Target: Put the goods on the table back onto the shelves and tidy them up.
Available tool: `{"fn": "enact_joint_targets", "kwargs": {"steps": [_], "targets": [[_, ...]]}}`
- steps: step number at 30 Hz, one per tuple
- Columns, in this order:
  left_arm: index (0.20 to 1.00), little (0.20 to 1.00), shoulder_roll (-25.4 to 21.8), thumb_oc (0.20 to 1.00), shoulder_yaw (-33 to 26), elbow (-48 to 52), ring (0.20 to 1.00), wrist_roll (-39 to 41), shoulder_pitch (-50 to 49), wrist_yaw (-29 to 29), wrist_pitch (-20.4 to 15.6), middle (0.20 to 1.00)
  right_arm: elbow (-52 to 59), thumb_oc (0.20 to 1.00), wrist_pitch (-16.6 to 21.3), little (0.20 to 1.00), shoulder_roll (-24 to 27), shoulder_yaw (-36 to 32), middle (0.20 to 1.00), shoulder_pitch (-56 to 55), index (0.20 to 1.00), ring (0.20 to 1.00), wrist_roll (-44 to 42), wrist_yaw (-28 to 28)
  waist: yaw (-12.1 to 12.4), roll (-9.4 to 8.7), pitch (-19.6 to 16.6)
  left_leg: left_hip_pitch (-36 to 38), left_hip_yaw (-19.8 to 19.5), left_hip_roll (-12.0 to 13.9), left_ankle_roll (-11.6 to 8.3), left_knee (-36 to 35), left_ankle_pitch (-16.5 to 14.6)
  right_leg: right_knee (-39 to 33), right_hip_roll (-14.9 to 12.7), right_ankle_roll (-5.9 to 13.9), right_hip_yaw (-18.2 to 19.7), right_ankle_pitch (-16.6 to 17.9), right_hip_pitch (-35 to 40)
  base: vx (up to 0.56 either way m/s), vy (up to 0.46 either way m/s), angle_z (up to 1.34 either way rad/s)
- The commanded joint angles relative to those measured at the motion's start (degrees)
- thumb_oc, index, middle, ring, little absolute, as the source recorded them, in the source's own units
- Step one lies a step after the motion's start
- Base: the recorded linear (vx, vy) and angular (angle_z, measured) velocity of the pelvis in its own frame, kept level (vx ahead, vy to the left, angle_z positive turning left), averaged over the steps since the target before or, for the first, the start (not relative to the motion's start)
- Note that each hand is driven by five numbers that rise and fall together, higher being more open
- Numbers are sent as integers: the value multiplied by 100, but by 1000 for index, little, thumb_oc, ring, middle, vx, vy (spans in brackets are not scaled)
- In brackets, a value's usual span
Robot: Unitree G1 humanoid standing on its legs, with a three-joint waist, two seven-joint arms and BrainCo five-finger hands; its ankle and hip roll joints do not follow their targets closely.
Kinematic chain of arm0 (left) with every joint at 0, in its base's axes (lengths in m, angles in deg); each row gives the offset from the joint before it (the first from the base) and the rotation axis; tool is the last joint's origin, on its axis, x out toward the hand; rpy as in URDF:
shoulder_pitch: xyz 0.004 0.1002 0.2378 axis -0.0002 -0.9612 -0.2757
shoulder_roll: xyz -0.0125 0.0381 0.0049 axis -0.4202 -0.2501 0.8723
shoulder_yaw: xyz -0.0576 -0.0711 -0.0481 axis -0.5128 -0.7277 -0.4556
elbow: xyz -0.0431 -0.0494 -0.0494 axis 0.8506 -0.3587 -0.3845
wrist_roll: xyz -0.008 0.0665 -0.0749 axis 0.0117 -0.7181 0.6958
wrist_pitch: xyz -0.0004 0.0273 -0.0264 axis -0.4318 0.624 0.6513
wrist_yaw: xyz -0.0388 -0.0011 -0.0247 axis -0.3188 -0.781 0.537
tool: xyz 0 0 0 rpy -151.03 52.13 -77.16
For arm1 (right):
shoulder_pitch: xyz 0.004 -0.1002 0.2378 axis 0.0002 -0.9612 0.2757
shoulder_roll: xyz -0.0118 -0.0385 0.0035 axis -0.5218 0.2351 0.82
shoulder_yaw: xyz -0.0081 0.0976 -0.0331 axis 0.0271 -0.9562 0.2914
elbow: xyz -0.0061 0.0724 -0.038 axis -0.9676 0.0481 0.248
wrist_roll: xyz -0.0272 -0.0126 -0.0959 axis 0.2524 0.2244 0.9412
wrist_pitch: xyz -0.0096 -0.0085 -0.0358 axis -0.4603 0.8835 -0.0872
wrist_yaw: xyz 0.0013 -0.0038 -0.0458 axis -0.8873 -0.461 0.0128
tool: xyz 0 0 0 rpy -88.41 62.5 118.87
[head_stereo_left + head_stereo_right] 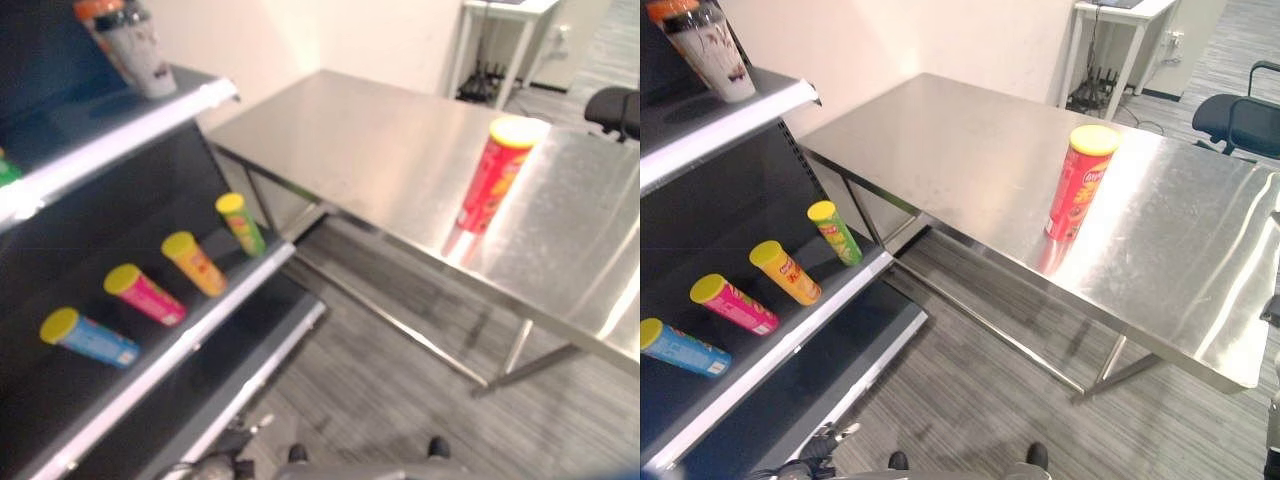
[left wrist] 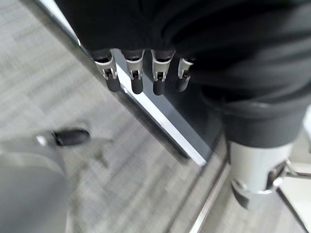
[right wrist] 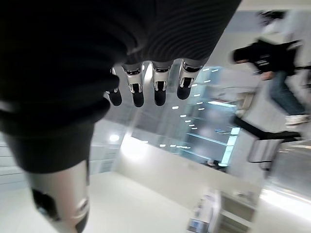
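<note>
A red chip can with a yellow lid stands upright on the steel table, near its front edge. On the dark shelf to the left, several cans stand upright: blue, pink, orange and green. A white tumbler with an orange lid stands on the upper shelf board. My left hand hangs open over the floor beside the shelf's base and holds nothing. My right hand is open too, with nothing in it.
A black office chair stands behind the table's far right end. A white desk is against the back wall. A person shows in the right wrist view. Grey floor lies between shelf and table.
</note>
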Motion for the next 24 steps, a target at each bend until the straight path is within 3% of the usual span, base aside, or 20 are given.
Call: {"fn": "enact_joint_targets", "kwargs": {"steps": [1,3,5,6,8,10,11,12,15,19,24], "targets": [[1000,1000,-888,1000,-28,-34,1000,-6,247,75,-111,1000,500,1000,243,1000,184,-11,1000,325,1000,1000,-563,491,187,-683,-103,505,3,-91,-61,-92,-854,47,-30,-70,-44,-4,-325,147,-319,4],[1000,1000,-888,1000,2,33,1000,70,223,125,-109,1000,426,1000,213,1000,249,236,1000,405,1000,1000,-733,651,214,-655,-64,433,5,135,-163,264,-817,43,158,-243,-86,-228,-194,80,-241,3],[1000,1000,-894,1000,52,135,1000,125,207,136,-86,1000,360,1000,212,1000,319,486,1000,604,1000,1000,-945,759,301,-656,92,120,-165,255,-233,1178,-643,41,321,-441,-76,-375,-24,9,-205,4],[1000,1000,-900,1000,98,178,1000,142,235,144,-74,1000,283,1000,198,1000,373,597,1000,729,1000,1000,-1030,762,337,-707,169,-95,-243,218,-210,1479,-510,31,313,-494,-101,-418,16,-40,-160,7],[1000,1000,-892,1000,109,200,1000,167,273,134,-69,1000,145,1000,189,1000,438,698,1000,865,1000,1000,-1075,743,335,-751,246,-339,-312,164,-169,1723,-529,31,283,-519,-169,-488,58,-31,-65,6],[1000,1000,-849,1000,260,268,1000,151,350,177,-33,1000,-12,1000,156,1000,504,725,1000,951,1000,1000,-1169,734,427,-810,283,-818,-181,-179,-26,1220,-644,31,217,-453,-271,-578,171,41,9,39],[1000,1000,-846,1000,264,270,1000,151,350,176,-31,1000,-25,1000,164,1000,512,726,1000,953,1000,1000,-1174,736,420,-824,259,-812,-176,-206,-17,1156,-605,31,193,-444,-277,-579,151,136,115,80],[1000,1000,-798,1000,395,262,1000,85,294,229,-29,1000,-163,1000,172,1000,571,800,1000,1071,1000,1000,-1132,709,438,-669,180,-620,-109,-262,50,687,-608,50,254,-418,-239,-647,188,109,128,74],[1000,1000,-795,1000,438,220,1000,58,316,231,0,1000,-176,1000,141,1000,519,745,1000,1081,1000,1000,-1161,670,369,-650,116,-677,-90,-334,59,580,-488,68,149,-398,-287,-558,152,75,99,-6],[1000,1000,-817,1000,336,-18,1000,-59,276,231,12,1000,-175,1000,58,1000,499,761,1000,1084,1000,1000,-1002,702,369,-586,-42,-232,128,-477,115,-51,-427,69,2,-297,-274,-464,168,128,133,0],[1000,1000,-813,1000,233,-105,1000,-80,205,220,11,1000,-208,1000,18,1000,591,925,1000,1177,1000,1000,-880,751,419,-603,-63,-50,230,-529,159,-101,-528,67,-117,-200,-267,-384,210,55,59,-14]]}}
